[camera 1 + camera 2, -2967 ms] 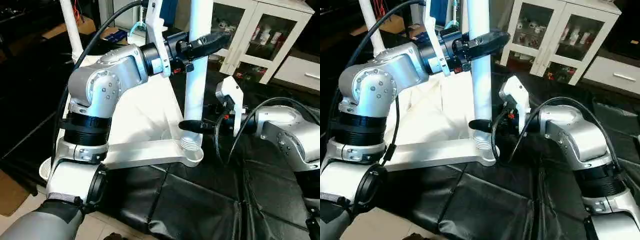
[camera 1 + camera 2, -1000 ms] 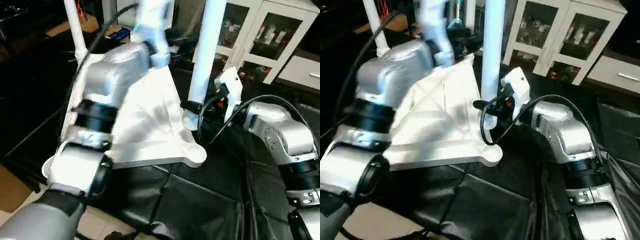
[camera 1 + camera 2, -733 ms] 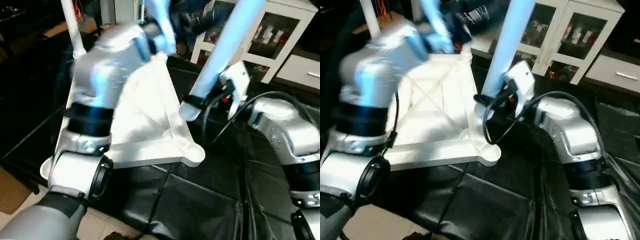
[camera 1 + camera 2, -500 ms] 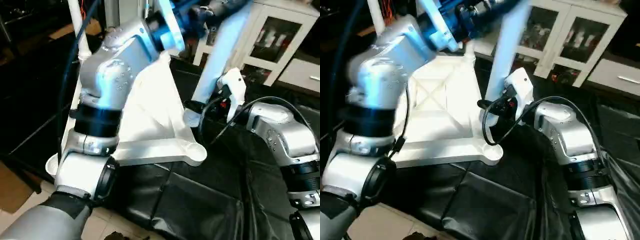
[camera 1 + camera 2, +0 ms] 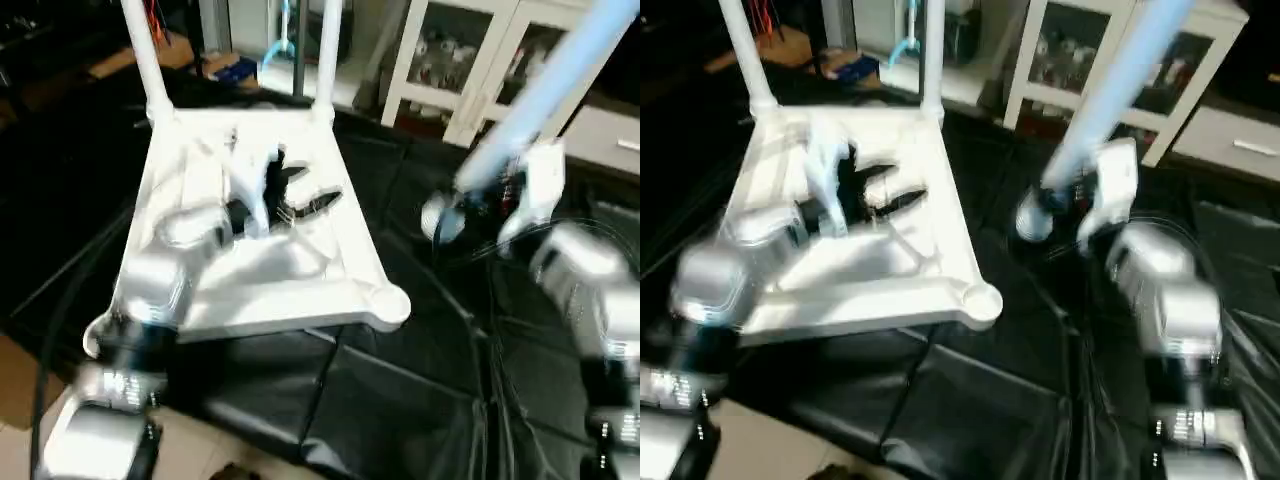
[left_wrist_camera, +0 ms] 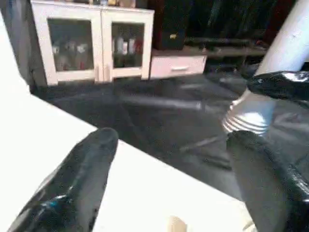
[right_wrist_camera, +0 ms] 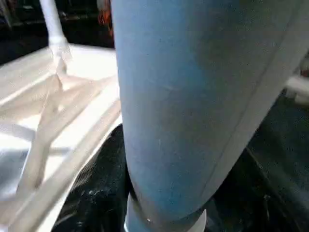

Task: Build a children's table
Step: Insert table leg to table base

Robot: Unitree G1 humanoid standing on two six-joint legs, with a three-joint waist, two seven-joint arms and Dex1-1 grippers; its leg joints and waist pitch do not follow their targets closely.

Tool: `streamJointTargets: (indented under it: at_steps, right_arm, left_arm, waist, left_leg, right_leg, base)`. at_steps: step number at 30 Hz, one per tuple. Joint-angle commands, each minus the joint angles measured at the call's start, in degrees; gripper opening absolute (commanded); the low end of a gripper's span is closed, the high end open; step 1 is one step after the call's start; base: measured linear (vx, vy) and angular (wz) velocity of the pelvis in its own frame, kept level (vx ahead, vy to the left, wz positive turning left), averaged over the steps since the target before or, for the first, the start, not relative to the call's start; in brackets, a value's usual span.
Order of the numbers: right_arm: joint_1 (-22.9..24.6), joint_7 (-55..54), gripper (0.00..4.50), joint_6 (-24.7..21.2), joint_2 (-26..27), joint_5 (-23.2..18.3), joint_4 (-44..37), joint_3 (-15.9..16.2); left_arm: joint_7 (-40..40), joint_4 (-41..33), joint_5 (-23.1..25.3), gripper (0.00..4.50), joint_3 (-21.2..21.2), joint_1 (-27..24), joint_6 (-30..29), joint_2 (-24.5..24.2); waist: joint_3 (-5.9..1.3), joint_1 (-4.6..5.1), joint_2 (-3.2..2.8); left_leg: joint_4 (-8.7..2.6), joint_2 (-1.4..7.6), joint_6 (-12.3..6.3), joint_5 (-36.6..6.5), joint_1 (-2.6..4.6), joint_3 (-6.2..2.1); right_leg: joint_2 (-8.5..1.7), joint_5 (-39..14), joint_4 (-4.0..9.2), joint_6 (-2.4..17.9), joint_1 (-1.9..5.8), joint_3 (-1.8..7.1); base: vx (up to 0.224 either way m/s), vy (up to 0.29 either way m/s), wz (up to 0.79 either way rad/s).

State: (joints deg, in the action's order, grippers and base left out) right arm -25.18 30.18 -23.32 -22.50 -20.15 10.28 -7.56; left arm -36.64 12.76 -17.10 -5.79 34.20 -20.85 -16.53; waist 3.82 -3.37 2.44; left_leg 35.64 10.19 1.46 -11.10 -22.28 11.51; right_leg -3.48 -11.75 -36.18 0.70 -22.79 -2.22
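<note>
Position of top: while the white table top (image 5: 250, 250) lay ribs-up on the black mat (image 5: 400, 400), two legs (image 5: 145, 60) stood upright in its far corner sockets.
Near corner socket: the round socket (image 5: 385, 300) at the near right corner of the top was open, with no leg in it.
Left hand: the left hand (image 5: 300, 200) hovered over the middle of the ribbed underside, black fingers (image 6: 82, 179) spread wide apart and grasping nothing.
Loose leg: a third white leg (image 5: 540, 100) was tilted in the air to the right of the top, clear of it, threaded end (image 6: 246, 118) lowest.
Right hand: the right hand (image 5: 1055, 195) was clenched on that loose leg near its threaded end, above the black mat.
Leg relative to socket: the threaded end hung beyond and to the right of the open near socket, apart from it.
Background: a white glass-door cabinet (image 5: 470, 60) stood behind the mat.
</note>
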Motion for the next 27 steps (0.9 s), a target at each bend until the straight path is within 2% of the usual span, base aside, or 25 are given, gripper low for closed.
streamJointTargets:
  at_steps: [1,2,3,5,8,9,10,11,12,13,14,15,17,18,20,21,22,23,25,27]
  right_arm:
    - [0.9,-0.2,1.84,-2.4,-0.3,-2.3,-7.3,-1.8]
    - [2.5,0.6,1.84,-3.6,-0.5,-2.8,-9.9,-1.0]
    - [2.9,0.9,1.84,-3.8,-0.5,-2.9,-10.5,-0.9]
    - [5.4,2.7,1.84,-4.2,-0.9,-4.0,-13.3,-0.3]
    - [6.6,3.6,1.84,-3.4,-1.2,-4.4,-14.2,-0.1]
    - [7.1,4.0,1.84,-3.1,-1.2,-4.6,-14.5,0.0]
    - [7.6,5.0,1.84,-2.1,-0.9,-5.1,-15.2,0.5]
    - [7.7,5.0,1.84,-2.0,-0.8,-5.1,-15.4,0.6]
    - [7.9,5.0,1.84,-1.9,-0.5,-5.2,-15.9,0.8]
    - [8.1,5.5,1.84,-1.3,-0.3,-4.9,-16.1,1.4]
    - [8.3,6.0,1.84,-1.3,-0.3,-4.6,-16.3,2.1]
    - [8.4,6.5,1.84,-1.4,-0.4,-4.4,-16.2,2.7]
    - [9.1,7.3,1.84,-0.9,-0.4,-2.9,-16.5,5.0]
    - [9.1,7.3,1.84,-0.9,-0.4,-2.8,-16.5,5.0]
    - [8.7,8.0,1.84,-1.3,-0.9,-3.0,-16.7,5.3]
    - [8.7,8.0,1.84,-1.7,-0.9,-3.5,-16.6,5.0]
    - [8.6,8.0,1.84,-2.0,-0.9,-3.7,-16.5,4.8]
    - [8.6,8.8,1.84,-2.5,-1.8,-4.1,-16.9,4.8]
    - [8.3,9.4,1.84,-2.9,-2.9,-4.4,-17.2,4.1]
    - [8.4,9.2,1.84,-2.0,-2.5,-4.6,-15.8,3.1]
  left_arm:
    - [-1.8,-1.5,1.9,3.97,-3.8,-3.1,3.0,-0.1]
    - [-4.1,-3.4,0.9,3.97,-5.3,-5.6,2.9,-0.3]
    - [-4.5,-3.9,0.8,3.97,-5.7,-6.1,2.8,-0.4]
    - [-8.1,-6.2,-0.1,3.97,-7.7,-8.0,2.4,-1.4]
    - [-10.3,-7.1,0.5,3.97,-9.1,-8.6,2.4,-2.5]
    - [-11.2,-7.4,1.1,3.97,-9.8,-8.9,2.5,-3.0]
    - [-13.0,-5.7,4.8,3.97,-12.7,-9.6,4.7,-5.0]
    - [-13.0,-5.4,5.2,3.97,-12.9,-9.8,5.2,-5.2]
    - [-13.0,-4.7,6.3,3.97,-13.3,-10.1,6.2,-5.6]
    - [-11.5,-2.7,8.2,3.97,-13.0,-10.2,8.0,-5.9]
    - [-10.0,-1.5,8.9,3.97,-12.0,-10.4,8.6,-5.9]
    - [-9.3,-1.0,8.9,3.97,-11.4,-10.5,8.6,-6.0]
    - [-9.1,-0.6,9.1,3.97,-10.6,-11.2,7.9,-7.5]
    - [-9.2,-0.6,9.1,3.97,-10.6,-11.2,7.9,-7.6]
    - [-10.4,0.0,10.0,3.97,-11.3,-10.5,7.9,-9.3]
    - [-10.7,0.2,10.2,3.97,-11.4,-10.3,8.0,-9.5]
    - [-10.8,0.3,10.2,3.97,-11.5,-10.2,8.1,-9.6]
    - [-12.3,-0.2,9.0,3.97,-11.5,-10.1,6.4,-9.6]
    - [-14.8,-1.4,6.9,3.97,-11.8,-10.2,3.7,-9.2]
    - [-16.5,-1.4,5.7,3.97,-12.4,-11.1,3.3,-7.8]
  waist:
    - [-4.71,0.33,-1.05]
    - [-4.58,0.28,-1.83]
    - [-4.18,0.56,-1.12]
    - [-4.22,0.56,-1.71]
    - [-4.01,0.92,-1.72]
    - [-3.97,0.99,-1.65]
    - [-3.85,1.21,-0.08]
    - [-3.83,1.02,-0.61]
    - [-3.74,1.22,-0.74]
    - [-3.92,1.27,-0.37]
    - [-3.86,1.42,-0.50]
    - [-3.96,1.56,0.21]
    - [-4.06,1.55,-0.09]
    - [-4.07,1.54,0.16]
    - [-4.23,1.63,0.20]
    - [-4.23,1.55,-0.50]
    - [-4.21,1.62,-0.76]
    - [-4.29,1.47,-1.51]
    - [-4.33,1.39,-1.40]
    - [-4.27,1.20,-1.31]
  left_leg:
    - [-3.98,3.13,-1.57,-2.7,1.82,-1.42]
    - [-4.07,3.27,-1.20,-3.8,1.85,-1.58]
    - [-4.39,3.48,-1.03,-6.1,1.75,-1.45]
    - [-4.48,3.39,0.32,-9.0,2.07,-1.47]
    - [-4.66,3.30,1.37,-10.5,2.05,-1.52]
    - [-4.70,3.27,1.50,-10.8,1.98,-1.55]
    - [-4.79,3.25,1.14,-11.3,1.80,-1.52]
    - [-4.82,3.27,0.99,-11.2,1.71,-1.76]
    - [-4.85,3.30,0.93,-11.0,1.77,-1.73]
    - [-4.81,3.32,0.82,-9.8,1.49,-1.82]
    - [-4.80,3.32,0.82,-9.7,1.56,-1.76]
    - [-4.68,3.25,0.51,-9.0,1.41,-1.74]
    - [-4.60,3.30,0.35,-8.0,1.54,-1.67]
    - [-4.68,3.40,0.24,-7.6,1.58,-1.67]
    - [-4.65,3.41,0.15,-7.1,1.85,-1.60]
    - [-4.66,3.38,0.17,-6.6,1.87,-1.64]
    - [-4.65,3.40,0.46,-6.9,2.17,-1.46]
    - [-4.64,3.37,0.75,-6.9,2.26,-1.58]
    - [-4.66,3.21,1.23,-7.4,2.15,-1.45]
    - [-4.60,3.12,1.01,-8.2,1.91,-1.41]
  right_leg:
    - [-4.16,6.4,3.27,15.1,3.25,2.53]
    - [-4.31,4.8,3.24,14.8,3.27,2.59]
    - [-4.36,1.2,3.71,13.8,3.24,2.67]
    - [-4.56,-6.5,4.39,12.4,2.90,2.85]
    - [-4.28,-9.3,4.72,11.6,2.47,2.77]
    - [-4.29,-10.0,4.78,11.5,2.50,2.75]
    - [-4.24,-12.0,5.18,10.7,2.45,2.69]
    - [-4.46,-12.9,4.93,10.1,2.54,2.76]
    - [-4.48,-14.2,5.06,9.3,2.26,2.78]
    - [-4.60,-14.1,4.82,8.6,2.46,2.73]
    - [-4.53,-13.9,4.95,8.4,2.30,2.75]
    - [-4.63,-13.4,4.69,8.3,2.40,2.71]
    - [-4.63,-11.8,4.64,8.9,2.18,2.68]
    - [-4.53,-10.5,4.51,9.1,2.05,2.62]
    - [-4.25,-8.0,4.19,9.7,1.87,2.58]
    - [-4.29,-6.0,3.95,10.3,1.93,2.63]
    - [-4.04,-4.4,4.10,10.9,1.68,2.62]
    - [-4.09,-3.4,3.84,11.3,1.77,2.62]
    - [-3.97,-0.7,3.74,12.5,2.17,2.65]
    - [-4.33,-1.8,3.88,13.1,2.39,2.75]
  base:
    - [0.000,0.000,0.00]
    - [0.000,0.000,0.00]
    - [0.000,0.000,0.00]
    - [0.000,0.000,0.00]
    - [0.000,0.000,0.00]
    - [0.000,0.000,0.00]
    - [0.000,0.000,0.00]
    - [0.000,0.000,0.00]
    - [0.000,0.000,0.00]
    - [0.000,0.000,0.00]
    - [0.000,0.000,0.00]
    - [0.000,0.000,0.00]
    - [0.000,0.000,0.00]
    - [0.000,0.000,0.00]
    - [0.000,0.000,0.00]
    - [0.000,0.000,0.00]
    - [0.000,0.000,0.00]
    - [0.000,0.000,0.00]
    - [0.000,0.000,0.00]
    - [0.000,0.000,0.00]
